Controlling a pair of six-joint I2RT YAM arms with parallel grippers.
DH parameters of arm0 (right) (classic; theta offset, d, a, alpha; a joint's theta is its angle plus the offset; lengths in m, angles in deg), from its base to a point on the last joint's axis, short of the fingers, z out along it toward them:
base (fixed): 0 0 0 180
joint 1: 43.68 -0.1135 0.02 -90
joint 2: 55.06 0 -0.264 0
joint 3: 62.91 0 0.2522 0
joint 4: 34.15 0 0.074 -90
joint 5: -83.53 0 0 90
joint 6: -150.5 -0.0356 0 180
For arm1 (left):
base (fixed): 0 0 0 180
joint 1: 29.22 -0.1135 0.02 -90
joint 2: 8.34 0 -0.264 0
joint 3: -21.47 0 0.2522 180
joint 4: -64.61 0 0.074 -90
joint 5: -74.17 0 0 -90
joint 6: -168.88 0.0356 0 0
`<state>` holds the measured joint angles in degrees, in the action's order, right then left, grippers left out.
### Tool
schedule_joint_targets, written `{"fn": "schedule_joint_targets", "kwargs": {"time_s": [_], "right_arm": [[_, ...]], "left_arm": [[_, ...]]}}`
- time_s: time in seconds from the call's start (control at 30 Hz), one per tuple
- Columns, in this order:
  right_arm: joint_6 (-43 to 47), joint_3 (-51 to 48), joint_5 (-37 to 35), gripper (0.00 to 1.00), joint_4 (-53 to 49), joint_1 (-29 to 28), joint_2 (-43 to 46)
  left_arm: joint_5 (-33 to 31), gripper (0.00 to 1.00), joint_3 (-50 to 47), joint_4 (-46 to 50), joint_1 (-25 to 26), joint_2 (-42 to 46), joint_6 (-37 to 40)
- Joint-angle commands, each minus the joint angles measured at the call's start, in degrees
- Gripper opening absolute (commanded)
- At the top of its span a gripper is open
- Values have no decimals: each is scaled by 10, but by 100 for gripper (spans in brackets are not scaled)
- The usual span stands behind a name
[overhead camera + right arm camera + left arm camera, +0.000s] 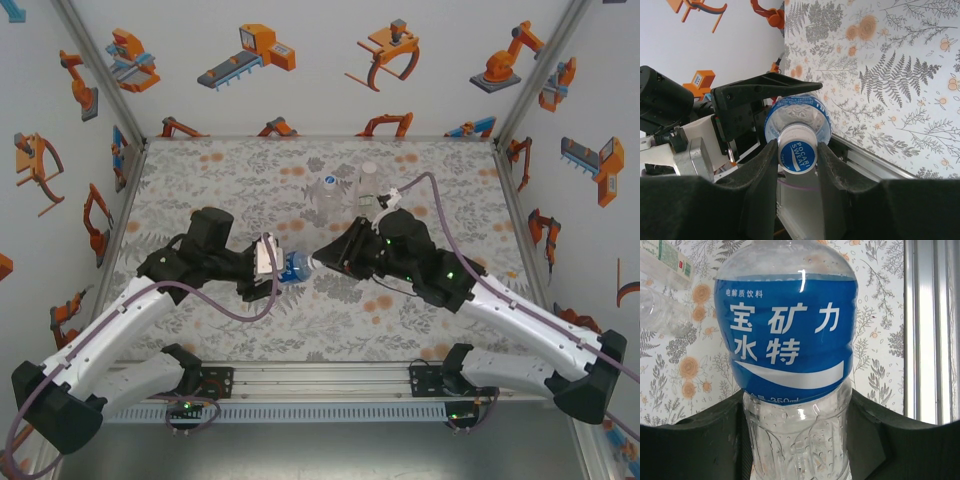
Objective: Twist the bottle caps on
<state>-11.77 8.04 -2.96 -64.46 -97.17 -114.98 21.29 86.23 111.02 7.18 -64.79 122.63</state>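
We see blue-label bottle [296,267] held sideways over desk [440,190] centre, blue-topped cap [797,153] on its neck.
Left pincer [266,264] clamped on bottle body from 9 o'clock; right pincer [322,258] clamped on cap from 3 o'clock.

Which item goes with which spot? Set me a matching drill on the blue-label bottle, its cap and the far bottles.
Things:
1 blue-label bottle
2 bottle cap
3 far bottles

Places:
A on the table, beyond both arms
B between the right pincer fingers
C clamped in the left pincer

Pairs: 1-C, 2-B, 3-A
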Motion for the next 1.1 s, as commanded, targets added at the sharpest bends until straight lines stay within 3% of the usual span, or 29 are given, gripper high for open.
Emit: {"fn": "schedule_joint_targets", "kwargs": {"time_s": [0.0, 0.3, 0.6, 0.73, 0.9, 1.07], "right_arm": [[-10, 5, 35, 23, 35, -6, -23], [61, 34, -23, 49, -22, -5, 6], [191, 103, -52, 61, -65, 4, 8], [343, 123, -37, 59, -46, 11, 9], [649, 105, 123, 57, 20, 11, 28], [858, 167, 241, 57, -94, 12, 10]], "left_arm": [[52, 0, 14, -36, 10, 8, -2], [50, 0, 13, -36, 10, 7, -1], [58, 0, 12, -36, 10, 6, 4], [61, 0, 10, -36, 10, 7, 6], [76, 0, 11, -31, 10, 6, 14], [92, 0, 12, -23, 10, 4, 26]]}}
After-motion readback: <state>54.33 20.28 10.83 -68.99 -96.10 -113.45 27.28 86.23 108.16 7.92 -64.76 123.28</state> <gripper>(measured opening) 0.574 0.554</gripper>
